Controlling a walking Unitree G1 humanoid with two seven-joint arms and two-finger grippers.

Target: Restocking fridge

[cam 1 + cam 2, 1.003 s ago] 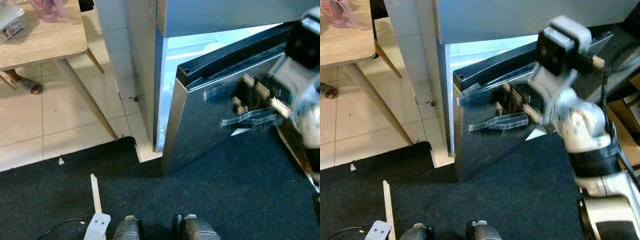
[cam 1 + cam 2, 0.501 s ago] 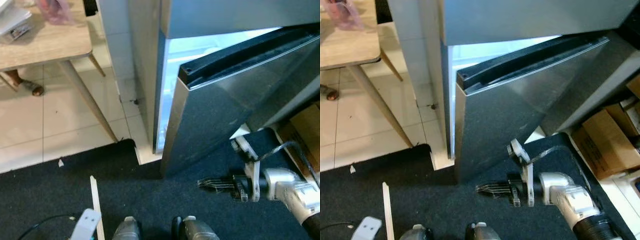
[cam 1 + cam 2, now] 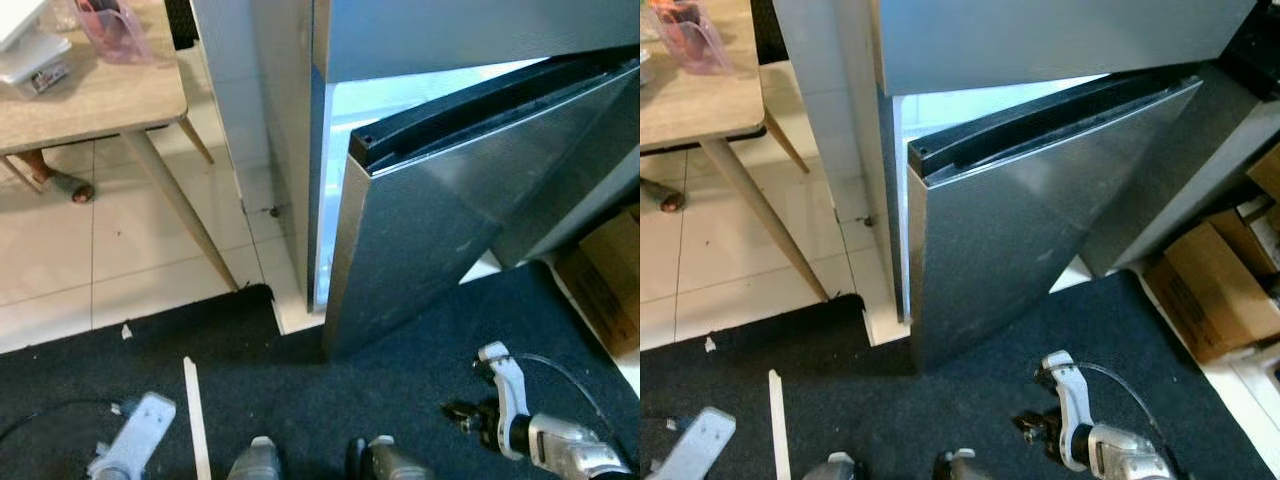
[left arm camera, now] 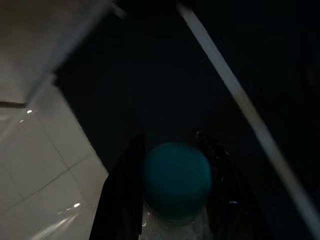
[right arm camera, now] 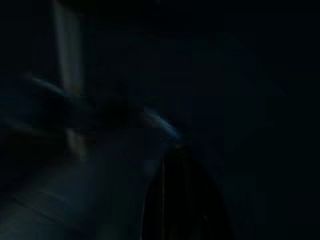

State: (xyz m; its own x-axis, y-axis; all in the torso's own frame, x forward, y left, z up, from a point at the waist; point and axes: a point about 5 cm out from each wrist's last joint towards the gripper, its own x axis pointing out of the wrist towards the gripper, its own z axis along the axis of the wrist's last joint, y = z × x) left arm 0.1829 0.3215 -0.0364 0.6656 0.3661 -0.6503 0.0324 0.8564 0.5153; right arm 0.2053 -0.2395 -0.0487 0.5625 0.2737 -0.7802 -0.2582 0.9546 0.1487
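Our L gripper (image 4: 172, 200) hangs low at 7 o'clock, fingers (image 4: 122, 195) clamped on a bottle cap. R gripper (image 3: 462, 415) low at 5 o'clock, wrist tilted steeply down, pointing toward 9; finger gap unreadable.

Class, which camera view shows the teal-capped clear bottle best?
The left wrist view: the teal ribbed cap of the clear plastic bottle sits between the left pincer fingers. The eye views show the left arm low by the black mat, with no bottle discernible.

A home kitchen corner: a steel fridge (image 3: 990, 250) stands ajar and lit inside, beside a wooden table (image 3: 95, 95) on pale floor tiles (image 3: 130, 260), with a dark rug (image 3: 970, 400) and a cardboard box (image 3: 1210, 290) nearby.
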